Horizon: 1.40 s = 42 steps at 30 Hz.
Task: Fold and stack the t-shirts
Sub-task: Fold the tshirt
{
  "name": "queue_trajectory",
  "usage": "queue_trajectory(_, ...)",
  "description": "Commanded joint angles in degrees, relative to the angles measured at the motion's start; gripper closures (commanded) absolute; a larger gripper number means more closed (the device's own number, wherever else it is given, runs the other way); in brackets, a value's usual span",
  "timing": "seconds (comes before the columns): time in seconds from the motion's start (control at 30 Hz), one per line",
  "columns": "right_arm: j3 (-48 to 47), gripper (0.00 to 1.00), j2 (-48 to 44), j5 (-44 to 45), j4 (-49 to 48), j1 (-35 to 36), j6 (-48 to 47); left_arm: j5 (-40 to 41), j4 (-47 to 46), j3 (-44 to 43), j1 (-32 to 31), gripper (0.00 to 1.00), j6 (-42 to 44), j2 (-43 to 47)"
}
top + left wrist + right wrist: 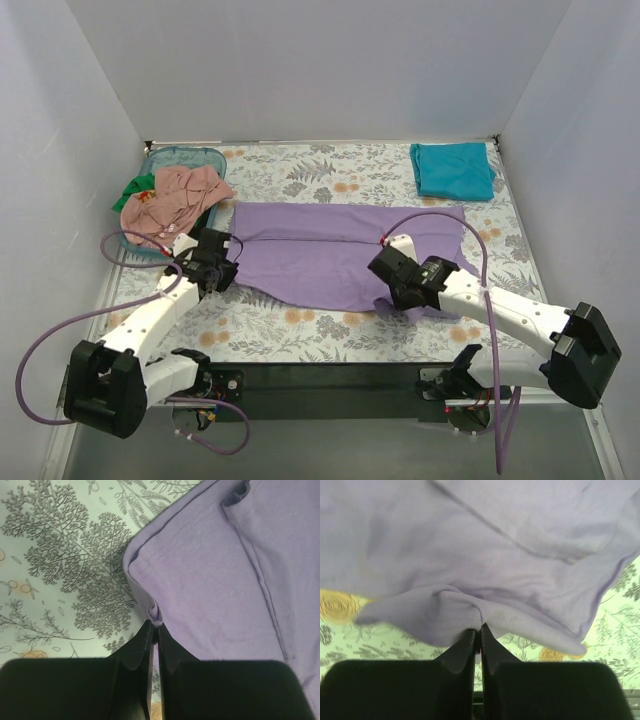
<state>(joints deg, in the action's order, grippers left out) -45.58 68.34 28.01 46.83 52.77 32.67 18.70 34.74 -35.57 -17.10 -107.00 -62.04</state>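
The large lavender t-shirt (340, 250) lies spread across the middle of the table. My left gripper (222, 262) is shut on its left edge; in the left wrist view the shut tips (155, 626) pinch a small fold of the lavender cloth (220, 575). My right gripper (388, 268) is shut on its near right hem; in the right wrist view the tips (477, 629) pinch a bunched fold of the cloth (470, 545), lifted above the table. A folded teal t-shirt (452, 169) lies at the back right. A salmon-pink t-shirt (175, 199) and a green one (128, 190) lie crumpled on the basket.
A blue-green plastic basket (192, 157) stands at the back left under the crumpled shirts. The table has a floral cloth (300, 170). White walls enclose the left, back and right sides. Purple cables loop beside both arms.
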Motion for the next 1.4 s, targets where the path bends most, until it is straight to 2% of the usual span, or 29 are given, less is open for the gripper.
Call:
queue_trajectory(0.0,-5.0,0.91,0.8,4.7,-1.3,-3.9,-4.4,2.7,0.8,-4.8,-0.2,1.00,-0.6,-4.2)
queue_trajectory(0.2,-9.4,0.91,2.9,4.4,-5.8,-9.9,-12.3,5.8,3.9,-12.0,0.1,1.00,-1.2,-13.7)
queue_trajectory(0.4,-12.5,0.92,5.4,0.0,-13.6,-15.9,-21.0,7.8,5.2,-17.0,0.7,1.00,-1.6,-18.4)
queue_trajectory(0.6,-16.2,0.94,9.9,-2.1,-16.9,-20.7,-28.0,9.2,5.6,-20.0,1.9,1.00,-2.7,-20.7)
queue_trajectory(0.87,-19.9,0.95,14.6,-5.4,-22.8,-24.6,-32.4,10.9,5.4,-20.6,3.5,1.00,-5.5,-22.2)
queue_trajectory(1.1,-23.1,0.96,18.1,-3.0,-24.2,-26.3,-32.6,12.3,2.5,-19.1,3.5,1.00,-6.3,-20.9)
queue_trajectory(1.37,-22.4,0.96,17.2,0.1,-24.2,-27.3,-31.7,14.1,1.2,-15.5,3.6,1.00,-9.5,-15.9)
